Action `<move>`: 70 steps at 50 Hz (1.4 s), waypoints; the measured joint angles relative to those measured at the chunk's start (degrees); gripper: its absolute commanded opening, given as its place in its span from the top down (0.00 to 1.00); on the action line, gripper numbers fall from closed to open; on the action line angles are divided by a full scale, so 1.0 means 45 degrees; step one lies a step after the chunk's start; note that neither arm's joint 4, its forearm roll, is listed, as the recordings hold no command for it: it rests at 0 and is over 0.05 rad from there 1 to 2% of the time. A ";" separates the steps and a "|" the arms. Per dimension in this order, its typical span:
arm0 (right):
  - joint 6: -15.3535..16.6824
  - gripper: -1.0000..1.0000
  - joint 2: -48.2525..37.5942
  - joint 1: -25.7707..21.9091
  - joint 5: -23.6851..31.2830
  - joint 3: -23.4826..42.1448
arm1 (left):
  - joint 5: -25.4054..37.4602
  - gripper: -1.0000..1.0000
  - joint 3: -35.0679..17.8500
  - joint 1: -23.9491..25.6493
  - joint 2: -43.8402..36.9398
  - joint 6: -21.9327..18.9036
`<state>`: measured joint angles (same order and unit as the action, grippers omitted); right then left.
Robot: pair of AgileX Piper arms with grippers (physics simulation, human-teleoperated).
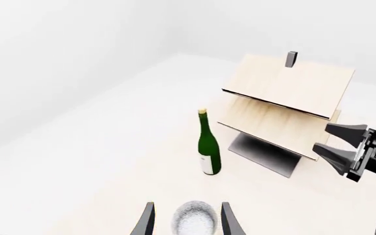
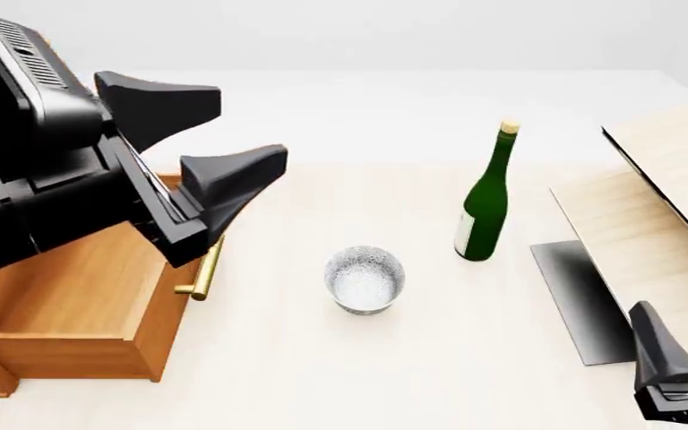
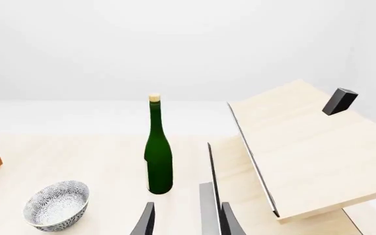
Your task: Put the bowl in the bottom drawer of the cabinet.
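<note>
On the table [image 2: 320, 376], the bowl [image 2: 365, 279] sat beneath the wide-open, empty left gripper [image 2: 219, 157]; an off-centre grasp could tip it toward the green bottle [image 2: 485, 202]. Right gripper [image 3: 184, 218] was parted, empty.

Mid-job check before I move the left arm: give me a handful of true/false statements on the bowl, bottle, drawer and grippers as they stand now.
1. The bowl stands upright on the table. True.
2. The bowl is inside the bottom drawer. False: it sits on the table beside the open drawer.
3. The left gripper is open and empty. True.
4. The bottle lies on its side. False: it stands upright.
5. The right gripper holds the bottle. False: it holds nothing and is apart from the bottle.
</note>
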<state>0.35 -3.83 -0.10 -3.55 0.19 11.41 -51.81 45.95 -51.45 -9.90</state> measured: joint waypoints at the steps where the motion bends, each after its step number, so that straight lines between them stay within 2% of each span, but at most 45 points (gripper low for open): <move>1: 0.0000 0.00 0.0000 0.0000 0.0000 0.0000 | 0.0014 0.00 -0.0072 0.0008 -0.0113 0.0014; 35: -0.0001 0.00 0.0002 0.0000 0.0001 0.0000 | 0.1835 0.00 -0.3051 0.0390 -0.4185 0.0183; 70: 0.0000 0.00 0.0000 0.0000 0.0000 0.0000 | 0.2855 0.00 -0.4743 0.0549 -0.6807 0.0203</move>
<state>0.35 -3.83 -0.10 -3.55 0.19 24.26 -73.15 48.42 -82.09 -8.98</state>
